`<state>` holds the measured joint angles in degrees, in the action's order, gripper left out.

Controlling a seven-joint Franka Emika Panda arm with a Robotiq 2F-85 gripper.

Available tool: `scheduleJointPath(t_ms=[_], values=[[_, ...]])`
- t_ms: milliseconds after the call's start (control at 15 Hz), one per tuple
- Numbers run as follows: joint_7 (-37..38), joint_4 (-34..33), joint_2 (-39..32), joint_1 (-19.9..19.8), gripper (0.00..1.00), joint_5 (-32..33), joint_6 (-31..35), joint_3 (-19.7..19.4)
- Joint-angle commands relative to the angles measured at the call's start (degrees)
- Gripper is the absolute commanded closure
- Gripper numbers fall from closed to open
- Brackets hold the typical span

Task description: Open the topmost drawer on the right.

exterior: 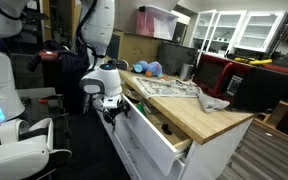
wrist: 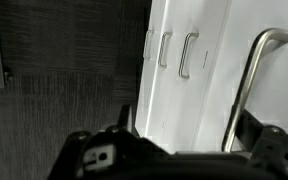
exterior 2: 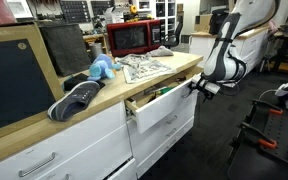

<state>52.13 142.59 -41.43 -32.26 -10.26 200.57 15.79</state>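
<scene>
White topmost drawer (exterior 2: 164,109) (pale wood inside)

surface: wooden countertop (exterior 2: 114,93) | on it: red microwave (exterior 2: 134,37); blue plush toy (exterior 2: 102,68); grey shoe (exterior 2: 76,100); printed sheet (exterior 2: 144,68)

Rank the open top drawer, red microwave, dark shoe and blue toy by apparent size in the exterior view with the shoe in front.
1. topmost drawer
2. red microwave and dark shoe: these look alike, and the shoe is nearer the camera, so they are left unranked
3. blue toy

The topmost drawer (exterior 2: 170,110) juts out beneath the countertop (exterior 2: 119,91).
</scene>
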Motion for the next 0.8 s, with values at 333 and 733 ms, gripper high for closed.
scheduleJointPath(t_ms=[333, 733], values=[[-0.18, -2.16, 1.14, -2.23, 0.00, 1.89, -0.18, 1.91], [-0.29, -2.62, 0.74, -1.49, 0.00, 1.51, -0.18, 1.38]])
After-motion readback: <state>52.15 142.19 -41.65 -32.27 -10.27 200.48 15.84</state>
